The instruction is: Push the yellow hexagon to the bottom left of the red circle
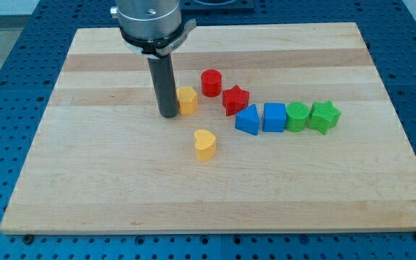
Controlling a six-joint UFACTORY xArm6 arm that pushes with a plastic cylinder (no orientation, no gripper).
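The yellow hexagon sits on the wooden board just below and left of the red circle, a small gap between them. My tip rests on the board right against the hexagon's left side, touching or nearly touching it. The dark rod rises from the tip to the arm's grey flange at the view's top.
A red star lies right of the hexagon. A row runs rightward: blue wedge-like block, blue cube, green block, green star. A yellow heart lies below the hexagon. The board's edges border a blue perforated table.
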